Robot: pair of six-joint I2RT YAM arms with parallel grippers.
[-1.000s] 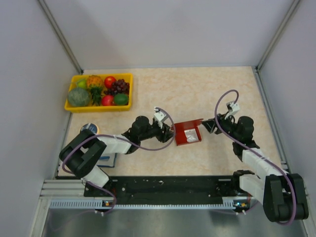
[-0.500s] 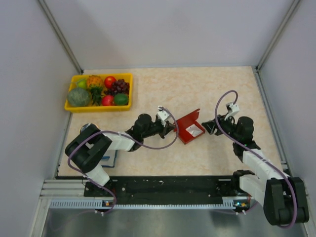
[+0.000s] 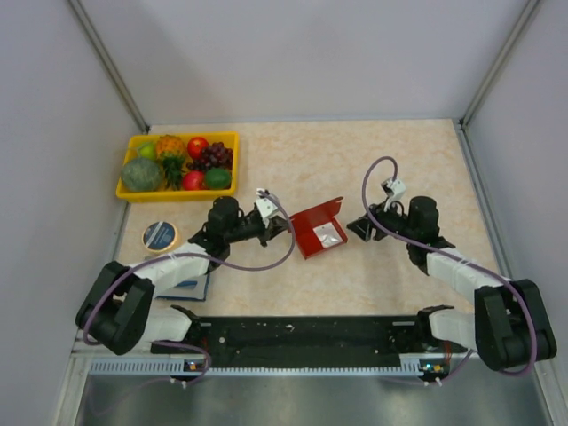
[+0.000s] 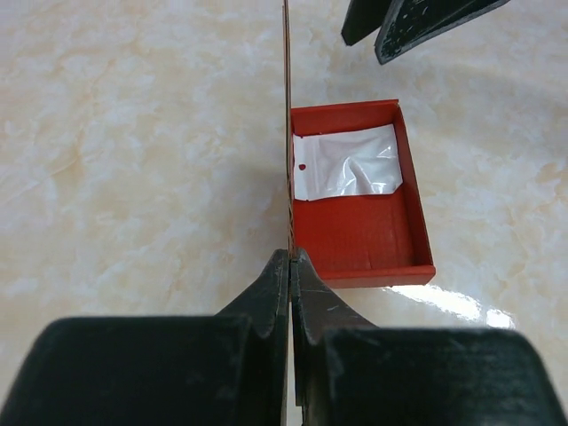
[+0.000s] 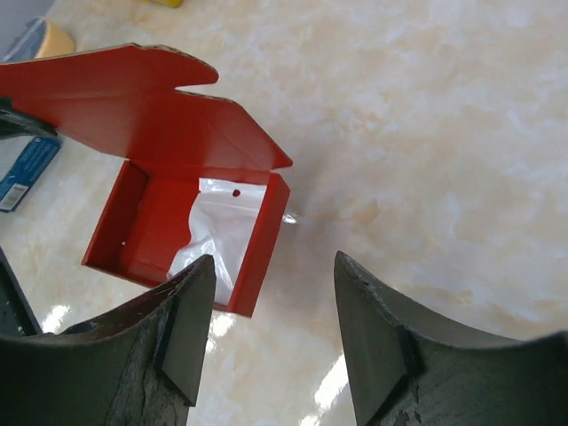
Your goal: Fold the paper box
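Matt, smooth red cardboard in the paper box (paler and raw along the cut edges). Glossy, crinkled whitish plastic in the wrapper. Polished, marble-patterned table, gleams with reflections. Matt black plastic, faintly scuffed, on the right gripper.

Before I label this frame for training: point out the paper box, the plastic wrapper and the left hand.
paper box [image 4: 364, 244]: left wrist view, bare red floor.
plastic wrapper [image 4: 351, 164]: left wrist view, its middle.
left hand [image 4: 290, 264]: left wrist view, shut fingertips.
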